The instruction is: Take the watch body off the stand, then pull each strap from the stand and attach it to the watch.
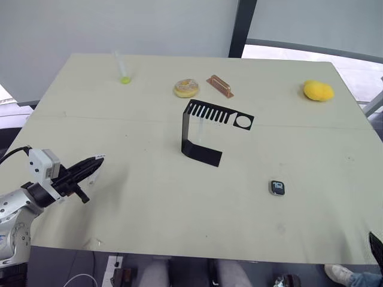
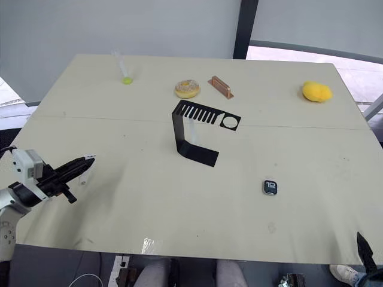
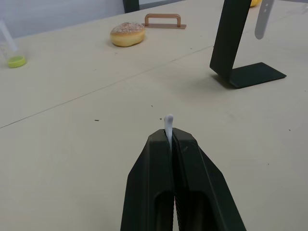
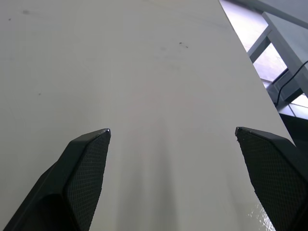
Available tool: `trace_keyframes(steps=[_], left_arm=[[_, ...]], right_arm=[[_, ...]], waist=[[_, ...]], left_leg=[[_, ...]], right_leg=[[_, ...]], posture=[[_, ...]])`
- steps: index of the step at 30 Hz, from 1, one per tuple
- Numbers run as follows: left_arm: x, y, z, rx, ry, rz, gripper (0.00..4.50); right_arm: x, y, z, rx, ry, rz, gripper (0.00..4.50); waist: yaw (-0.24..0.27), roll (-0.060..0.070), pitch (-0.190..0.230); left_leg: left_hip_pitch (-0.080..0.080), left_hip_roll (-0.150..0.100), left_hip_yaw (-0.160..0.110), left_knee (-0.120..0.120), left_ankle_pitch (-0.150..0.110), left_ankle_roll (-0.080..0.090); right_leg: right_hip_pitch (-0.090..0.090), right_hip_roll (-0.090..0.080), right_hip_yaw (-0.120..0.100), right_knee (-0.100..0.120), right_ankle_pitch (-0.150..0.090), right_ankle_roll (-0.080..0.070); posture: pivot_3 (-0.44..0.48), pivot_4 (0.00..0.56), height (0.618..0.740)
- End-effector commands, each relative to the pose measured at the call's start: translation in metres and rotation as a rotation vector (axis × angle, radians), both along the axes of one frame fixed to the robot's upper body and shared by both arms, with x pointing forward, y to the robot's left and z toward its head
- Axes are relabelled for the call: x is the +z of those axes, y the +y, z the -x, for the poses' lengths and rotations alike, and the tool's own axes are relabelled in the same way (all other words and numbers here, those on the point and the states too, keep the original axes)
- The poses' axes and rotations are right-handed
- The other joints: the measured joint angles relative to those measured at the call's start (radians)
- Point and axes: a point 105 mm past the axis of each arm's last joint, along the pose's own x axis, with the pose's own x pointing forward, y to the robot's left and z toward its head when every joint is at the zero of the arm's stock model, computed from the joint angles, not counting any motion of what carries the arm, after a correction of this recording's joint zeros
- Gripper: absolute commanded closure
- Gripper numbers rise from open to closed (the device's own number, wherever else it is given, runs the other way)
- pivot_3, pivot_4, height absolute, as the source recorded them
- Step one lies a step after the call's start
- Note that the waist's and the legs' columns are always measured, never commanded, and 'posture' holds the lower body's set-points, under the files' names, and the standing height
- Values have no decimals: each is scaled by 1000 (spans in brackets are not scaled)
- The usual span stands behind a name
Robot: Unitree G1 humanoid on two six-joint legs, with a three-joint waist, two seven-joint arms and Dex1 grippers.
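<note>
Stand (image 1: 200, 134) sits near the middle of the table (image 1: 149, 197), foot flat, upright rising to a slotted top plate with a round hole at its 3 o'clock end. One white strap (image 3: 263, 19) hangs from that plate, seen pale and blurred in the left wrist view beside the upright; from the head views it shows only faintly under the slots. Watch body (image 1: 277, 188) is off the stand, lying flat on the table at about 4 o'clock from the stand, well apart from it, screen up with white digits. Left gripper (image 1: 96, 161) hovers at about 8 o'clock from the stand, well apart, over the table's left side; its two black fingers are pressed together and pinch the other strap (image 3: 168, 124), whose rounded white tip pokes out between the fingertips. Right gripper (image 4: 173, 132) is spread wide with nothing between its fingers, over bare table near the edge; one fingertip shows at the lower right corner of the right eye view. Along the far edge, 10 to 2 o'clock of the stand: a clear tube with a yellow-green cap (image 1: 123, 69), a doughnut (image 1: 186, 88), a small copper-coloured handle (image 1: 220, 85), a yellow lump (image 1: 318, 90).
</note>
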Motion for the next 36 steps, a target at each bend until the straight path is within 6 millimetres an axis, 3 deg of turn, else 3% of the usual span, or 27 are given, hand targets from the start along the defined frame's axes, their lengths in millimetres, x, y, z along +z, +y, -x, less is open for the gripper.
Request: trace_keyframes(steps=[1,8,11,13,15,19,26,36], left_arm=[[20,-21,1,-125,-51,-20,4500],[39,-93,-6,-510,-101,-104,4500],[45,-119,1,-685,-66,-152,4500],[43,-141,18,-886,11,-216,4500],[41,-152,28,-1001,67,-260,4500],[32,-165,27,-1087,90,-379,4500],[23,-183,25,-1115,52,-400,4500],[17,-179,35,-1127,88,-398,4500]], right_arm=[[20,17,-13,23,-107,-28,105],[41,90,-50,199,-174,-132,105],[43,113,-57,231,-159,-167,105],[42,140,-64,270,-138,-237,105],[39,154,-70,273,-112,-268,105],[29,170,-80,275,-56,-275,105],[10,169,-94,174,30,-263,105],[-12,171,-114,97,40,-284,105]], waist=[[0,1,-1],[3,1,0],[3,1,0],[0,1,0],[-4,1,0],[0,1,-1],[1,0,0],[1,0,0]], left_leg=[[0,0,0,-1,1,0],[0,-1,-1,-2,7,3],[0,-1,-1,-1,8,3],[0,-1,-1,-1,9,3],[0,0,0,0,9,2],[0,0,0,5,10,1],[-2,0,-1,11,8,4],[-2,2,-1,12,9,3]], right_leg=[[0,0,0,0,0,0],[-1,0,-2,4,0,1],[-1,1,-2,5,0,1],[-1,1,-2,7,0,1],[-1,2,-2,7,1,1],[-1,4,-1,10,1,1],[-1,7,2,13,0,2],[-2,11,7,16,0,2]], posture=[[0,150,740],[0,150,740],[0,150,740],[0,150,740],[0,150,740],[0,150,740],[0,150,740],[0,150,740]])
